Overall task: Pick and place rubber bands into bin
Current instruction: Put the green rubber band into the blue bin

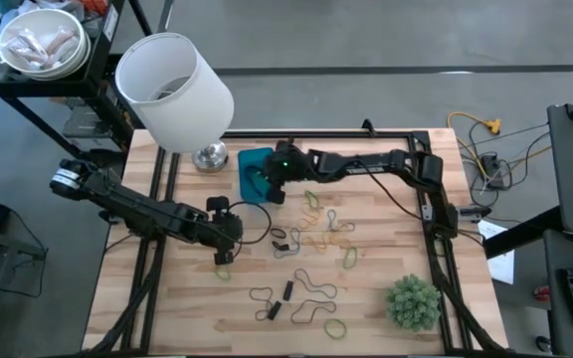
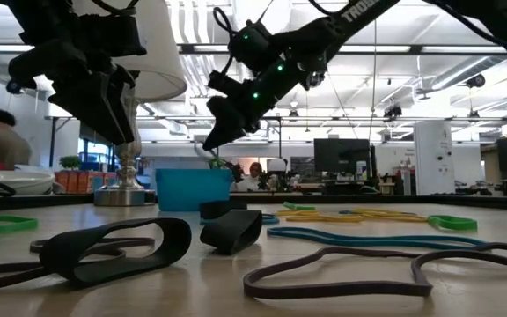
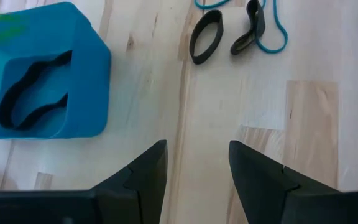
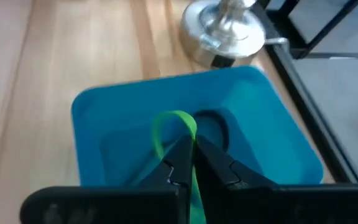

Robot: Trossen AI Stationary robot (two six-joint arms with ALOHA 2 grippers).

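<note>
Item, bin (image 1: 254, 171): blue, open-topped, on my table (image 1: 386, 328) just beside the lamp base (image 1: 210, 157); I see a dark band (image 3: 30, 93) lying inside it.

Item, right gripper (image 4: 190, 163): above the bin, jaws clamped on a green rubber band (image 4: 169, 124).

Item, left gripper (image 3: 197, 171): near the bin, over bare wood, jaws apart, holding nothing.

Item, loose rubber bands (image 1: 316, 249): scattered on the table in front of the bin.

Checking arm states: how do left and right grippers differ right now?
Left gripper is open and empty over bare table; right gripper is shut on a green rubber band. Left sits away from the blue bin; right hangs directly above it. Both point downward.
</note>
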